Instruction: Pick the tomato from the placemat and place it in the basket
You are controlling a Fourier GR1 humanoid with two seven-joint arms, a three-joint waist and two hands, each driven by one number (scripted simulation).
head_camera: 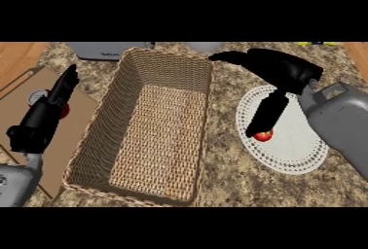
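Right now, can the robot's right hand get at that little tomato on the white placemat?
Probably yes. The right hand hangs just above the tomato on the placemat, stretched down towards it, with nothing between them; the wicker basket stands aside.

soft even light, moderately bright, basket (108,121) walls shaded darker than its floor

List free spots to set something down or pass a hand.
Free: floor of the rectangular wicker basket; speckled stone counter strip between basket and round white placemat; placemat's lower part. Crowded: placemat's top, where the black right hand hangs over the small red tomato.
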